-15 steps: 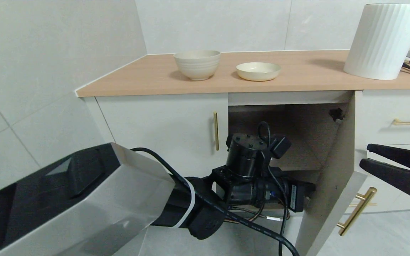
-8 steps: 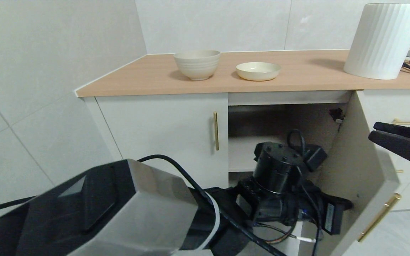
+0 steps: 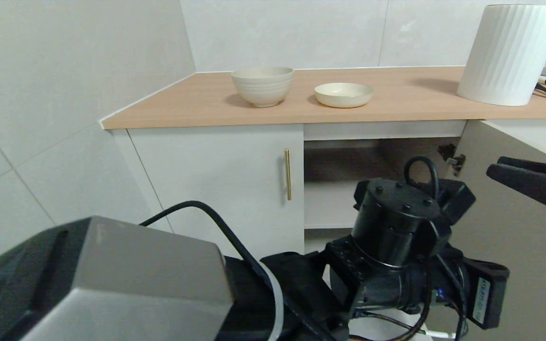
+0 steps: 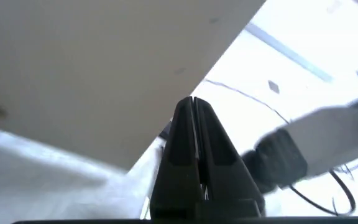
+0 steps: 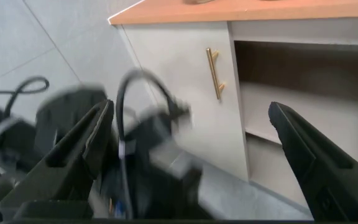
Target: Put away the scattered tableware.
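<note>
My left pincer [image 4: 192,109] has its two black fingers [image 4: 180,137] pressed flat together, with just a thin line between them. The tip sits right at the edge of a big pale cabinet door [image 4: 98,62] (I can't tell if it touches). Past that edge I see bright white floor [image 4: 278,74].

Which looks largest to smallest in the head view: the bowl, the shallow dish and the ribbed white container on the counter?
1. ribbed white container, clearly largest
2. bowl, about the dish's width but taller
3. shallow dish
Bowl and dish stand about equally far back, so that ranking holds.
</note>
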